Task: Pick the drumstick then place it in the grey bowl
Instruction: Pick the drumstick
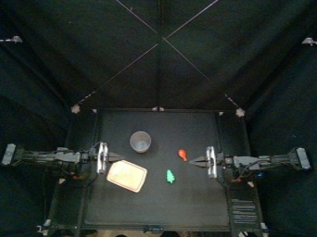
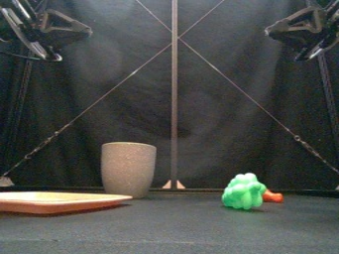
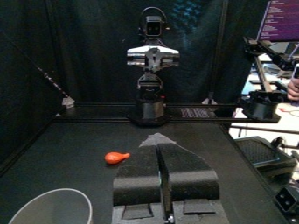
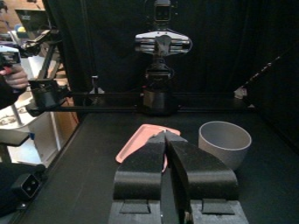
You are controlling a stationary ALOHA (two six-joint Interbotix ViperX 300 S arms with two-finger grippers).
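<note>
i have open tabletop [image 1: 186, 199] across the whole front strip and down the right half, with nothing tall on it. the drumstick [image 1: 183, 154] lies in the clear right of centre, touching nothing. the green toy [image 1: 170, 175] is the nearest thing to it, low, toward the front and a little left. the grey cup [image 1: 141, 141] is the only tall obstacle. it stands left of the drumstick and further back, with free air over its open mouth. the pink tray [image 1: 126, 175] lies flat in front of the cup, near the left gripper [image 1: 96, 163]. both arms hang high at the sides, so the middle is free. nothing stands between the right gripper [image 1: 209, 161] and the drumstick.
</note>
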